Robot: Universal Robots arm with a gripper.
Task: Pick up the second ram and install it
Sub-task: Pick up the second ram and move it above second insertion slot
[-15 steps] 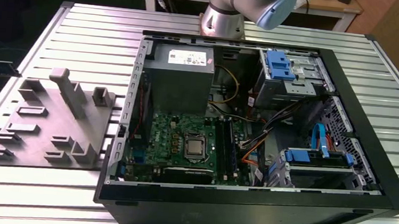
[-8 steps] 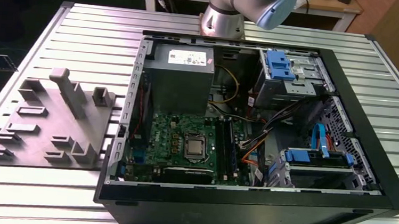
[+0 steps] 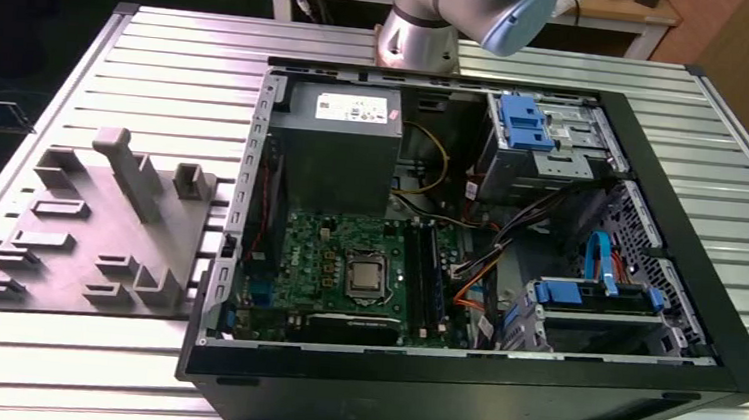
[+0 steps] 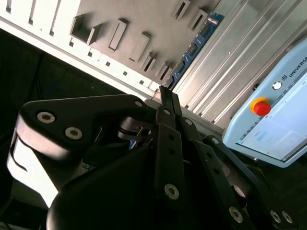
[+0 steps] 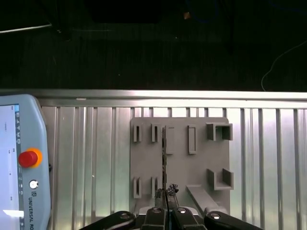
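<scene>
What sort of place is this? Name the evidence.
Probably a robotics lab bench for PC assembly: an open desktop computer case on a slatted aluminium table, a robot teach pendant, and the gripper holding the second ram.

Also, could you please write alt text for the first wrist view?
The gripper is shut on the second ram, seen edge-on as a thin dark line over a grey slotted fixture. The fixture lies on a ribbed metal table, with a teach pendant and its red button beside it.
</scene>
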